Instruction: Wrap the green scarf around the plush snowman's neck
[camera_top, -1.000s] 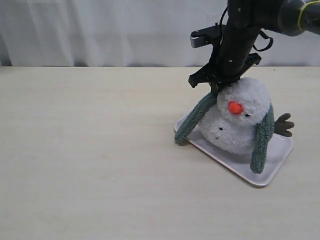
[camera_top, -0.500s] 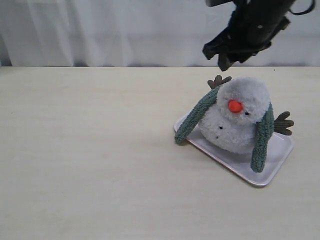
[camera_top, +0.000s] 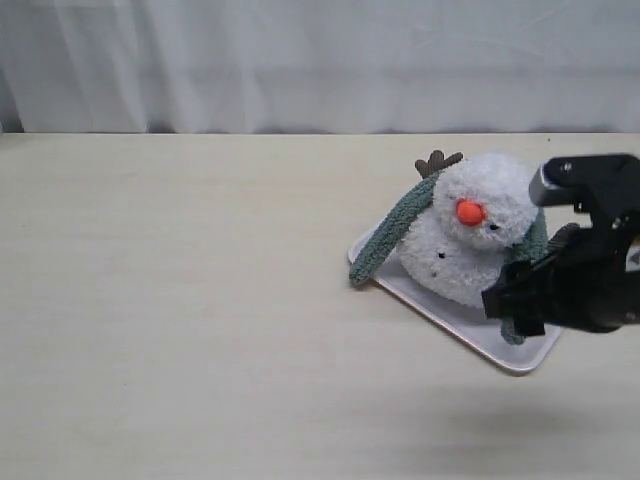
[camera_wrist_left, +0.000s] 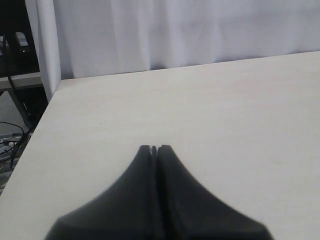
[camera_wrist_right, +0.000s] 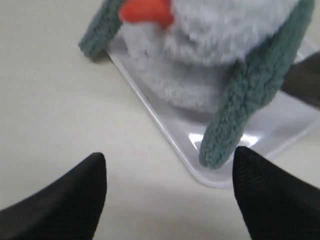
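Status: abt halfway, I'd say. The long fuzzy grey-green knitted scarf (camera_top: 395, 228) is draped round the back of the neck of the fluffy white two-ball plush snowman (camera_top: 468, 255). The snowman sits leaning on the pale rectangular tray (camera_top: 440, 312), at roughly 3 o'clock on the light wood-look counter (camera_top: 200, 300). Both scarf ends hang loose down the front. One runs from the neck toward 7 o'clock, past the tray edge, tip on the counter. The other drops toward 5 o'clock w/ its rounded tip resting on the tray, clearest in my right wrist view. The ends are well apart and not crossed under the orange nose (camera_top: 470, 212), so the throat is bare: a drape, not a wrap yet. Left to do, as I judge it: carry one end across the front & over to the other side w/o tugging the toy off the tray. My right tool (camera_wrist_right: 169, 165) is released, fingers spread wide and holding nothing, low at the front of the tray w/ the 5 o'clock end just ahead of the gap. My left tool (camera_wrist_left: 154, 150) is clenched on nothing over bare counter, and doesn't show in the exterior view.
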